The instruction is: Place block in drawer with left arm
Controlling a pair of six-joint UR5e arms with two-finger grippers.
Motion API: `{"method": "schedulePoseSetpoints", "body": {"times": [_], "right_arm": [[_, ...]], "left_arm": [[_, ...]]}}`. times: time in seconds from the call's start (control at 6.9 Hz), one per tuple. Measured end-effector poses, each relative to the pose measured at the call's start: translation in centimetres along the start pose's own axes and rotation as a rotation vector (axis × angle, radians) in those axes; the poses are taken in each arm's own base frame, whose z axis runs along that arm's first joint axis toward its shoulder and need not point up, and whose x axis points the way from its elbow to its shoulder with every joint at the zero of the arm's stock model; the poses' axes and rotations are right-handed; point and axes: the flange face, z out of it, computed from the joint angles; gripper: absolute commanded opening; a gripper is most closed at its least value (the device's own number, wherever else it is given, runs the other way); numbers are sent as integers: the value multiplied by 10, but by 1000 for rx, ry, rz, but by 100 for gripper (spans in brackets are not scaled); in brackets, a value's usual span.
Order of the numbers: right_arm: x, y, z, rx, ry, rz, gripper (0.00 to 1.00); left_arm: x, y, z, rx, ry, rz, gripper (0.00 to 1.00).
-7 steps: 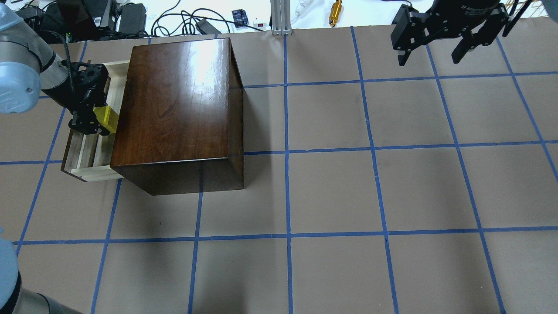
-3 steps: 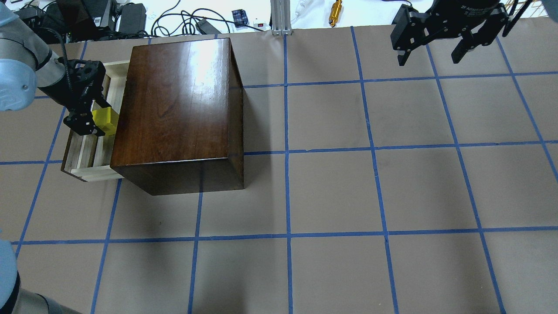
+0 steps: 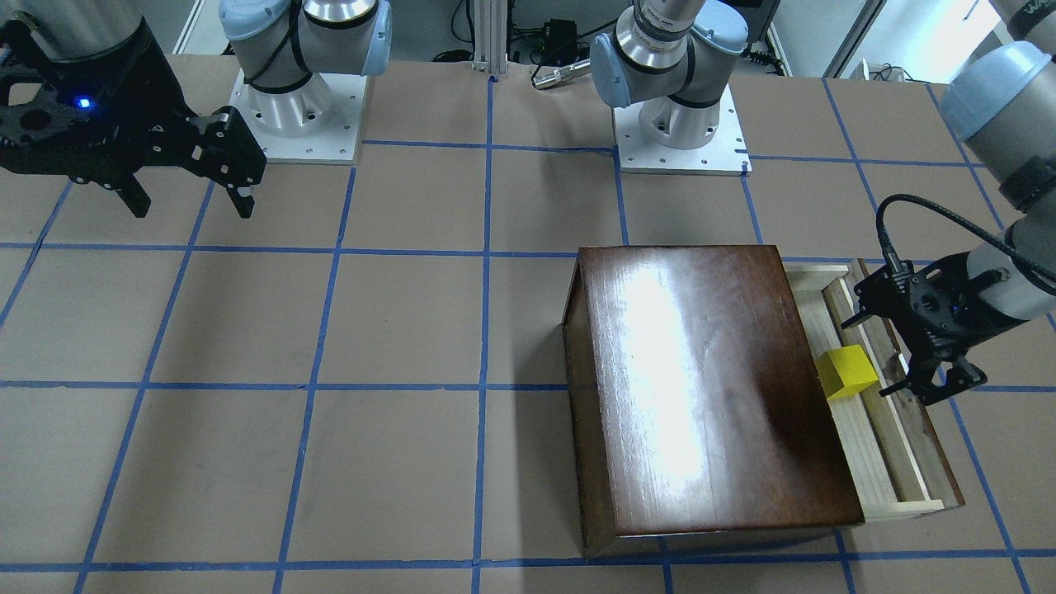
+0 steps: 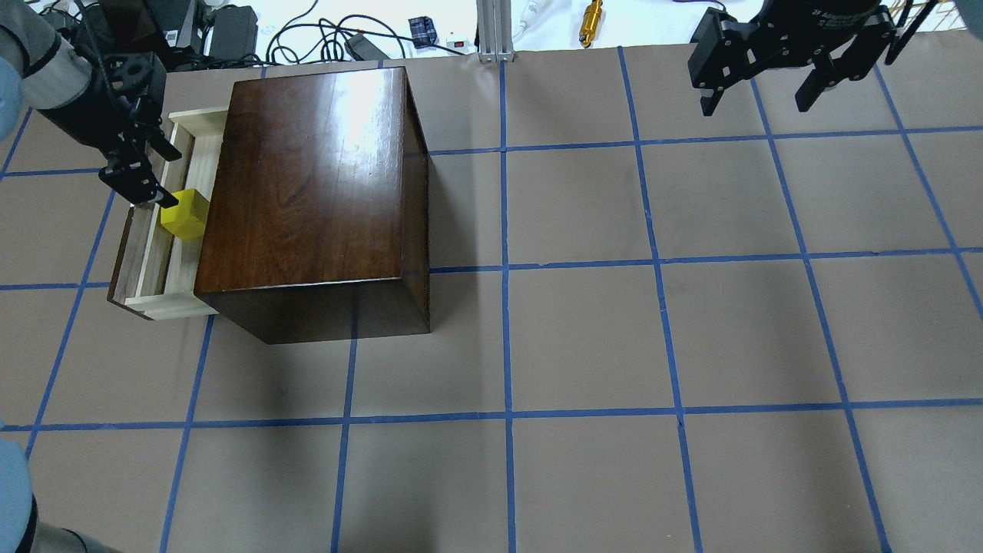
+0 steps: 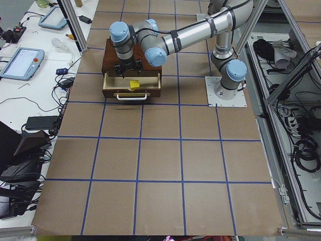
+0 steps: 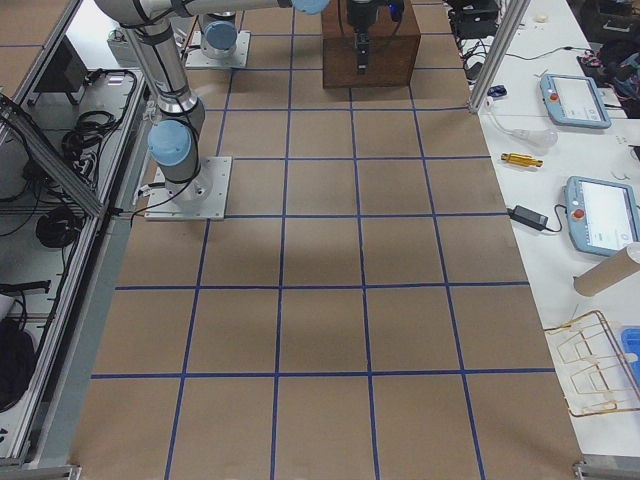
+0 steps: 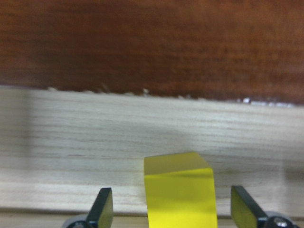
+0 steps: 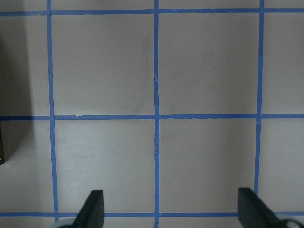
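The yellow block (image 4: pixel 184 213) rests on the floor of the open drawer (image 4: pixel 150 261), next to the dark brown box (image 4: pixel 315 177). My left gripper (image 4: pixel 157 175) is open and empty, a little above and outside the block. In the left wrist view the block (image 7: pixel 179 194) lies between the spread fingertips (image 7: pixel 102 209) with a gap on each side. The front view shows the block (image 3: pixel 850 371) in the drawer (image 3: pixel 887 445) and my left gripper (image 3: pixel 895 355) beside it. My right gripper (image 4: pixel 755 104) is open and empty, high at the far right.
The box (image 3: pixel 709 388) stands on brown paper marked with blue tape lines. Cables, adapters and a brass tool (image 4: pixel 591 21) lie beyond the table's far edge. The right wrist view shows only bare gridded paper (image 8: pixel 156 118).
My left gripper has let go of the block and risen nearly straight up above the drawer. The block now rests in the drawer. The right arm has not moved.
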Motion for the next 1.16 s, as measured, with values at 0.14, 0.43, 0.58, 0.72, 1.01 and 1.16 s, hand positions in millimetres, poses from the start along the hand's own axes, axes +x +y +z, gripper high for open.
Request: {"method": "schedulePoseSetpoints", "body": {"times": [0.14, 0.43, 0.58, 0.72, 1.01, 1.16], "right_arm": [[0, 0, 0, 0, 0, 0, 100], [0, 0, 0, 0, 0, 0, 100], [0, 0, 0, 0, 0, 0, 100], [0, 0, 0, 0, 1, 0, 100], [0, 0, 0, 0, 0, 0, 100], [0, 0, 0, 0, 1, 0, 100]], "left_arm": [[12, -28, -18, -6, 2, -90, 100], [54, -88, -41, -29, 1, -293, 100], [74, -109, -48, -43, -5, -391, 100], [94, -127, -51, -55, -14, -508, 100], [137, -154, -48, -81, -33, -762, 100], [157, -160, -49, -90, -51, -868, 100]]}}
